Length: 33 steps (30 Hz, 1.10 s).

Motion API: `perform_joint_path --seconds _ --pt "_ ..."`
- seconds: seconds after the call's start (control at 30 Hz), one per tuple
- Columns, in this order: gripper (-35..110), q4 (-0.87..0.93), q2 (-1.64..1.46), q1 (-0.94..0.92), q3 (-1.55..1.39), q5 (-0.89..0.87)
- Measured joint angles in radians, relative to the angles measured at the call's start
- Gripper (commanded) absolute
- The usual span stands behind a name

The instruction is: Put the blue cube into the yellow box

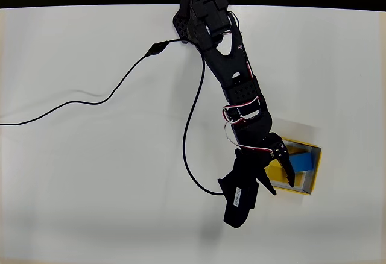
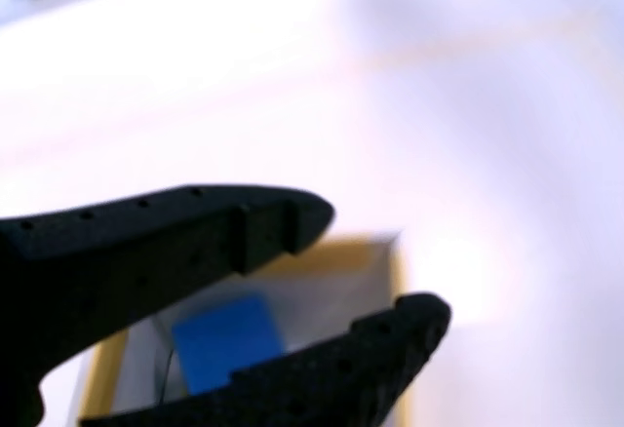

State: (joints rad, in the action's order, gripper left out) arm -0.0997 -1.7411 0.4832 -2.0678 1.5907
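The blue cube [image 1: 303, 160] lies inside the yellow box [image 1: 315, 170] at the table's right side, in the overhead view. My black gripper [image 1: 283, 188] hangs over the box's left part, open, with nothing between its fingers; the cube sits just right of the nearer finger [image 1: 287, 166]. In the wrist view the blue cube [image 2: 229, 339] rests on the box floor below the gap between my two spread fingers, and the yellow box [image 2: 394, 273] rim shows past them. My gripper [image 2: 375, 266] is blurred but clearly apart.
A black cable [image 1: 90, 101] snakes across the left half of the white table [image 1: 90, 204], and another loop [image 1: 186, 149] runs down beside the arm. The table's far edge [image 1: 90, 6] meets a dark background.
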Motion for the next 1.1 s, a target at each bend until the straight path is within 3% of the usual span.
perform_joint_path --seconds 0.43,0.73,1.1 --pt "15 0.244 -0.574 -0.244 -0.419 0.000" --pt "14 0.528 -0.977 -0.426 -0.744 0.011" --pt "13 0.897 -1.456 -0.472 -1.046 0.074"
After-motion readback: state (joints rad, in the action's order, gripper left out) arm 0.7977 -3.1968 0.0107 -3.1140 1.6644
